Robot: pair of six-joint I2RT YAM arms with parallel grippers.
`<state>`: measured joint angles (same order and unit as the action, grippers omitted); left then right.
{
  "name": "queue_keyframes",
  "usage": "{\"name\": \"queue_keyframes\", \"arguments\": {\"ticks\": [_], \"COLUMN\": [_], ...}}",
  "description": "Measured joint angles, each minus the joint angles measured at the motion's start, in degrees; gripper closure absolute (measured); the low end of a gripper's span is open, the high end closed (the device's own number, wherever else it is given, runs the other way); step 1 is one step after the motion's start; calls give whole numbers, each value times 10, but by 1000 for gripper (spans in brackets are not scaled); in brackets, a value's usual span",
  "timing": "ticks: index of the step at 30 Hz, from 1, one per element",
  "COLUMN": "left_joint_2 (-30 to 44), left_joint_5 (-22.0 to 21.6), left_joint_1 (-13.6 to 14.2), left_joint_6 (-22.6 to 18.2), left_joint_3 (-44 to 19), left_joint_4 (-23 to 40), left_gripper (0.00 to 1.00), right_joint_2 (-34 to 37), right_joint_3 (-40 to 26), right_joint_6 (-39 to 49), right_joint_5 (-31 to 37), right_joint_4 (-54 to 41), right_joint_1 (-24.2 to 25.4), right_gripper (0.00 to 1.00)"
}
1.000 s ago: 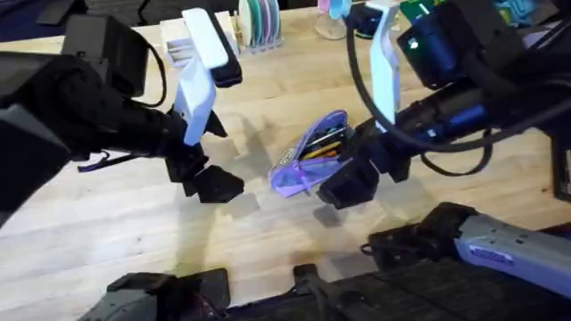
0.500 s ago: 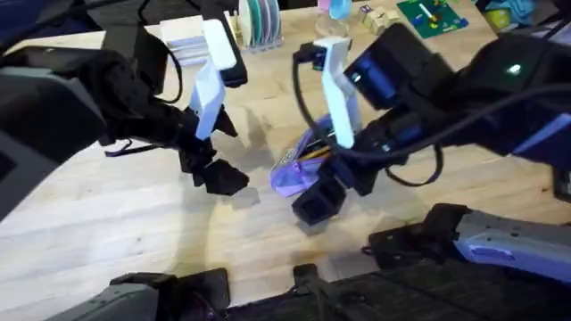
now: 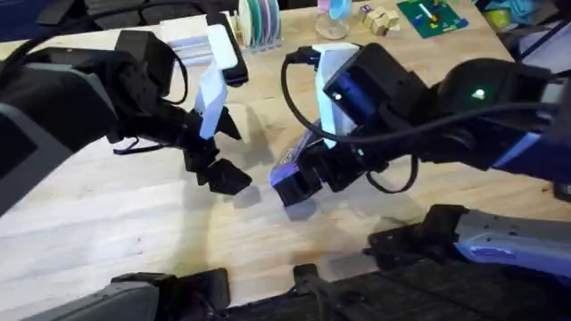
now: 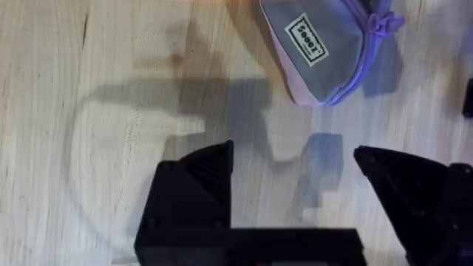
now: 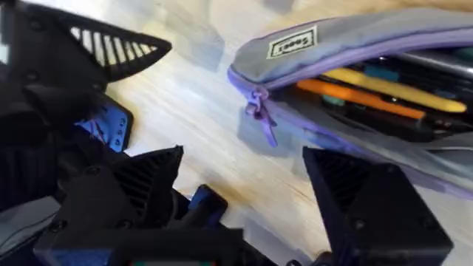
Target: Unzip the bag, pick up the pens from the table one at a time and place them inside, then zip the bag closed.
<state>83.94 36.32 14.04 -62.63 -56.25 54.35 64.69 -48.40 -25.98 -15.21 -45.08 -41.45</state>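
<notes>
Moving over from the right, the right end effector now hangs open by the zipper pull of the purple pencil pouch on the desk, with pens inside and zipping left.
</notes>
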Motion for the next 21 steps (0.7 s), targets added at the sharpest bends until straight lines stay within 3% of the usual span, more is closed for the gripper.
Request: {"name": "queue_keyframes", "arguments": {"ticks": [21], "left_joint_2": [0], "left_joint_5": [1], "left_joint_1": [0], "left_joint_6": [0], "left_joint_3": [0], "left_joint_4": [1], "left_gripper": [7], "right_joint_2": [93], "right_joint_3": [0], "right_joint_6": [-45], "right_joint_5": [16], "right_joint_4": [69], "right_joint_1": [0], "right_gripper": [10]}}
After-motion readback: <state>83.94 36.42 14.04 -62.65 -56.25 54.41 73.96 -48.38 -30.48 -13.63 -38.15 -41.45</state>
